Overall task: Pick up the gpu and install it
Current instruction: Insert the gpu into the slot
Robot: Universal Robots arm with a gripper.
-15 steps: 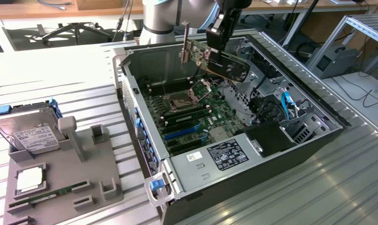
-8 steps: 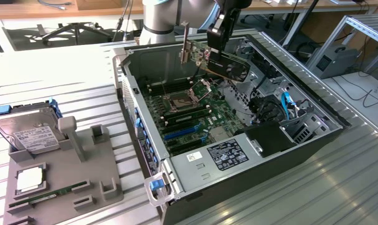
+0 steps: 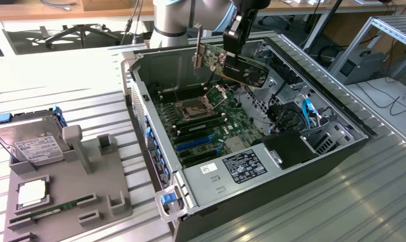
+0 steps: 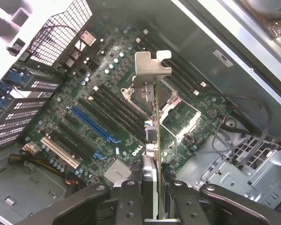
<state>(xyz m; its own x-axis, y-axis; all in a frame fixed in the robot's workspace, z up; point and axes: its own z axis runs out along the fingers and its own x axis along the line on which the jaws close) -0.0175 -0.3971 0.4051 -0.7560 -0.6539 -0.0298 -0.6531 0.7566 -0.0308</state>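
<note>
Black gripper fingers [image 4: 130,199] fill the foreground of the wrist view, and they are pinched in from both sides on the thin edge of the gpu [image 4: 158,140]. The jaws are partway closed with the card clamped between them. We look straight down the board edge-on to its silver bracket [image 4: 150,70] at the far end. Below that lies the green motherboard [image 4: 84,117], with its long blue slot [image 4: 96,124] off to one side of the card's line. Over to the exterior view: the arm [image 3: 173,20] stands behind the open computer case [image 3: 210,191]. Its wrist reaches over the case's far wall, and the gripper [image 3: 231,48] points downward. The gpu hangs from it in the air above the far end of the board. It is tilted, with the bracket end toward the exterior view's left and poking up above the case rim. The black fan face sits toward the exterior view's right. The card is clear of the motherboard and not seated in any slot, and the CPU socket [image 3: 189,108] lies just below and in front of it. Well apart, on the exterior view's left, the gray holder [image 3: 75,201] carries a hard drive [image 3: 28,143] and a RAM stick [image 3: 52,209].
</note>
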